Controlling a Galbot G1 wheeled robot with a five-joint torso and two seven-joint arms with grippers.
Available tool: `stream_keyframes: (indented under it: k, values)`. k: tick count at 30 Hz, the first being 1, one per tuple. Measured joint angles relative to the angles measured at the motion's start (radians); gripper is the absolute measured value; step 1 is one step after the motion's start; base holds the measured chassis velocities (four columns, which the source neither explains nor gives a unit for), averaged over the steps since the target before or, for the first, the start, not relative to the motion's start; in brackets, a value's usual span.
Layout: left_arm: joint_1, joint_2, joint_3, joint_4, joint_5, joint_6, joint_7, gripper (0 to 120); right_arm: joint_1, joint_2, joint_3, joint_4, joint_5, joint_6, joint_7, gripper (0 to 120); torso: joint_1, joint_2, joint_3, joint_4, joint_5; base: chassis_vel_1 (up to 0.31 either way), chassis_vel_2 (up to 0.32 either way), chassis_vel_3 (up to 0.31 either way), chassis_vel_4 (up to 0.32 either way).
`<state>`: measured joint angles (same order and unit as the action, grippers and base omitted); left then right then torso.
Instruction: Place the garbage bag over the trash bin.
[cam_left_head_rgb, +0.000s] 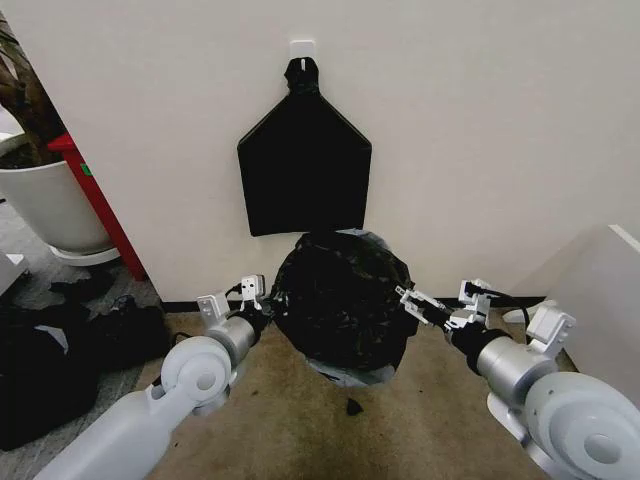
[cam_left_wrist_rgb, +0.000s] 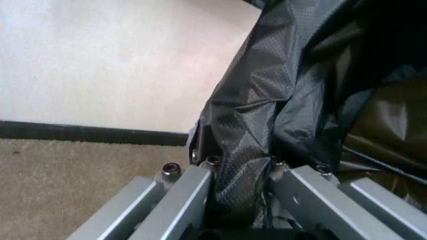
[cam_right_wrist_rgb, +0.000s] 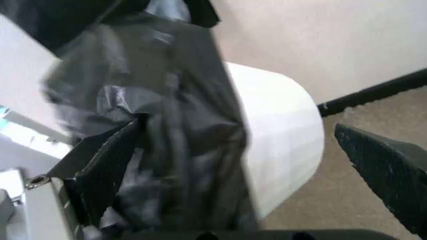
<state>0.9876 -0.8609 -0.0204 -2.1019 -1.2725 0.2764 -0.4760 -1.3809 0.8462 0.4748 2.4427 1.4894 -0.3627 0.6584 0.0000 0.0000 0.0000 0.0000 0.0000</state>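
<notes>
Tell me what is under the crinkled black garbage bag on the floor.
The garbage bag hangs over the white trash bin, whose bare side shows in the right wrist view. From the head view the bag covers it, so the bin's inside cannot be seen.

Trash bin (cam_right_wrist_rgb: 280, 140) mostly hidden under garbage bag (cam_left_head_rgb: 340, 300); bag's folds smeared in right wrist view; plant pot (cam_left_head_rgb: 45, 205) cropped at left edge.

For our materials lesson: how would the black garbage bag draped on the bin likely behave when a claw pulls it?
The garbage bag is probably floppy and light: it crinkles and bunches between the left claw fingers. Its glossy film may slip. Pulling might tip the small trash bin, which looks light.
</notes>
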Motion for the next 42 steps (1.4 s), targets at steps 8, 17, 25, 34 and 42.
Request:
stream_keyframes:
  k: [8,17,25,34,42]
  values:
    - [0.004,0.005,-0.006,0.005,-0.001,0.000,0.005,0,-0.010,0.011,0.020,-0.006,-0.003,0.003,-0.021,100,0.000,0.000,0.000,0.0000,0.0000,0.000,0.000,0.000,0.000]
    - [0.004,0.005,-0.008,0.018,0.001,0.000,0.009,0,-0.012,0.008,0.032,0.054,0.075,0.009,0.004,100,0.000,0.000,0.000,0.0000,-0.0002,0.000,0.000,0.000,0.000]
    - [0.005,0.005,-0.008,0.011,0.001,0.000,0.012,0,0.027,0.003,0.041,0.022,0.141,0.022,0.021,100,0.000,0.000,0.000,0.0001,0.0000,0.000,0.000,0.000,0.000]
    - [0.006,0.009,-0.010,0.000,-0.001,-0.003,0.014,0,0.025,0.017,0.040,-0.017,0.144,0.018,0.015,100,0.000,0.000,0.000,0.0000,-0.0001,0.000,0.000,0.000,0.000]
    - [0.005,0.013,-0.014,-0.002,-0.001,-0.004,0.019,0,0.022,0.024,0.060,-0.048,0.181,0.019,-0.022,100,0.000,0.000,0.000,0.0000,-0.0001,0.000,0.000,0.000,0.000]
